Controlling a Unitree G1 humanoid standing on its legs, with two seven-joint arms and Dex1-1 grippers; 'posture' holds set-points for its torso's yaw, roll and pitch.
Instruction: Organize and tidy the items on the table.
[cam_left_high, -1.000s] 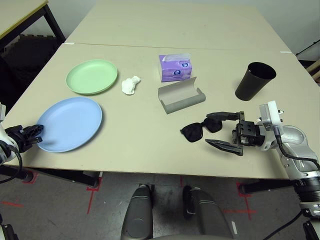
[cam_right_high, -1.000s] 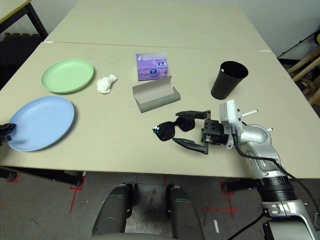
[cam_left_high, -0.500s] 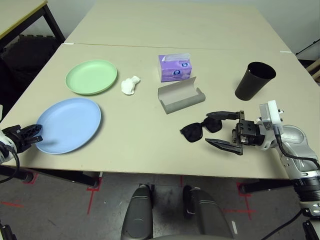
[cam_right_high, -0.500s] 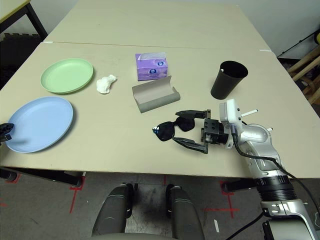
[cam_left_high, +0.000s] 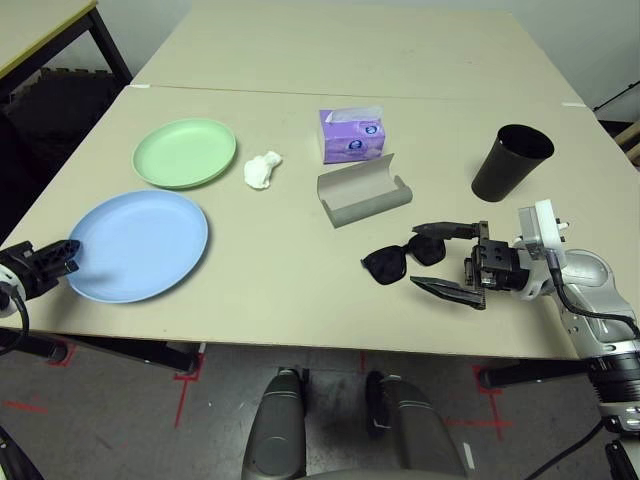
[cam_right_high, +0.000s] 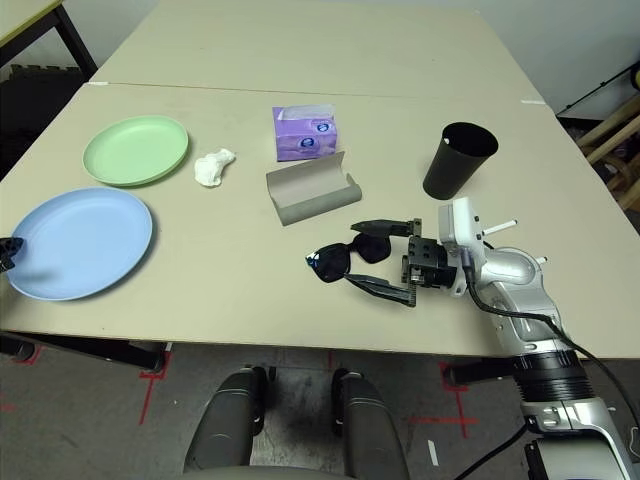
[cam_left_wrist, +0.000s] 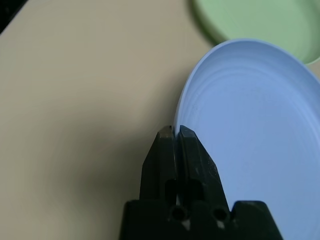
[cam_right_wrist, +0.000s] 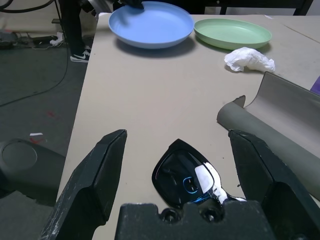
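On the table (cam_left_high: 300, 60) lay two plates, one tissue wad, one tissue box, one glasses case, one pair of sunglasses and one cup. The green plate (cam_left_high: 185, 153) sat toward the left edge, and the blue plate (cam_left_high: 138, 245) lay just nearer than it, by the near left corner, with its rim a little short of the near edge. The white tissue wad (cam_left_high: 262, 169) lay just right of the green plate. The purple tissue box (cam_left_high: 351, 135) stood around the middle, with the open grey glasses case (cam_left_high: 362, 192) just in front of it. The black cup (cam_left_high: 510, 161) stood upright toward the right edge. The black sunglasses (cam_left_high: 403, 258) lay folded open near the near edge, right of the middle. The left gripper (cam_left_wrist: 172, 134) reached in from beyond the left edge, its two fingers pressed together and pinching the rim of the blue plate. The right gripper (cam_left_high: 447, 260) lay level over the near right part of the table, pointing left, its fingers spread wide on either side of the sunglasses' right end and gripping nothing.
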